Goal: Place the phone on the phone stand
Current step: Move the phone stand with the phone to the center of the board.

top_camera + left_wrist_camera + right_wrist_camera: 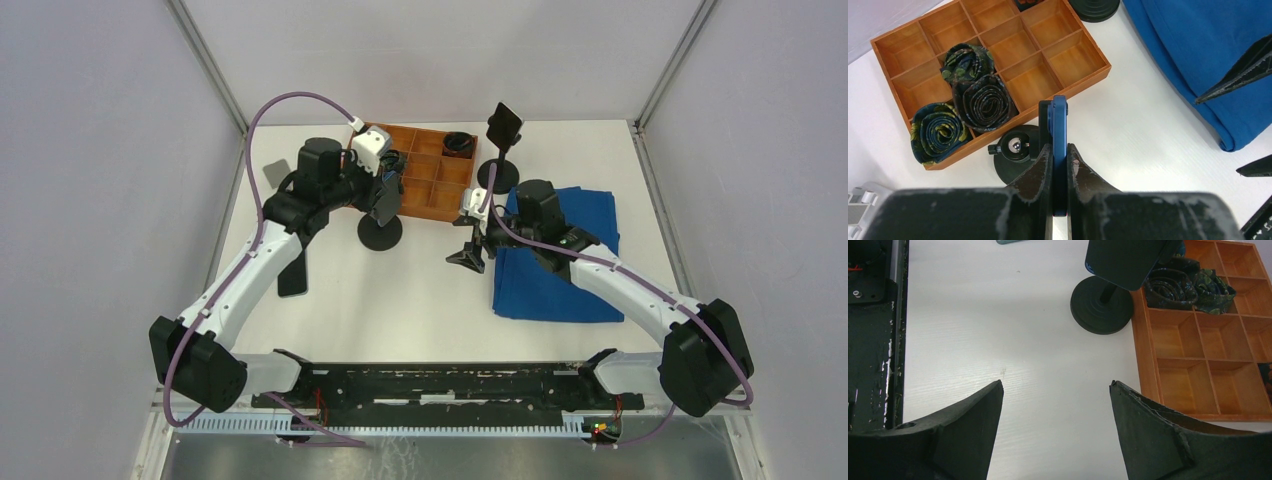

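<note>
My left gripper [386,207] [1059,146] is shut on the blue-edged phone [1059,117], holding it upright on its edge. The phone [383,200] is against the plate of the black round-based phone stand [380,234]. In the left wrist view the stand's base and ball joint [1014,148] sit just left of the phone, whose far end lies against a dark plate. The right wrist view shows the phone's dark face [1125,260] above the stand's base [1103,307]. My right gripper [468,257] [1055,384] is open and empty, well above the bare table.
A wooden compartment tray [432,198] [1083,75] [1148,365] with rolled ties [983,97] stands behind the stand. A second black stand [498,176] is at the back. A folded blue cloth [560,270] [1208,60] lies at the right. A dark flat slab [292,272] lies at the left.
</note>
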### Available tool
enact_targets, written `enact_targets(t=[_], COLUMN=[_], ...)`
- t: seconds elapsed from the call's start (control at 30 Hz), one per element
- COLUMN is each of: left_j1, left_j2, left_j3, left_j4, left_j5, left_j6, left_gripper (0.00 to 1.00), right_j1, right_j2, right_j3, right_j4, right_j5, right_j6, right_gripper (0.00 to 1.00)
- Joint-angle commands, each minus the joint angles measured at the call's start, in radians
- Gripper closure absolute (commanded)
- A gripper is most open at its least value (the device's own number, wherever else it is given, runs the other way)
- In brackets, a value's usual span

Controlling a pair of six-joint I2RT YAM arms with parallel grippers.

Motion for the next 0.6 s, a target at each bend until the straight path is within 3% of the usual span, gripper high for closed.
enact_targets(t=[0.0,0.57], left_j1=[0.007,0.030], left_j2=[-0.035,-0.012], left_j3=[0.035,0.040], left_j4=[0.096,0.116], left_j5=[0.127,0.382], left_j6=[0.010,-0.014], left_gripper=[0.98,0.98], right_j1=[-0.011,-0.046], right_j2=[-0.016,-0.024], right_j3=[-0.003,-0.029], right_j4=[0.036,0.079], right_j5=[-0.028,-0.080], right_j6=[-0.011,0.027], right_gripper=[0.16,0.13])
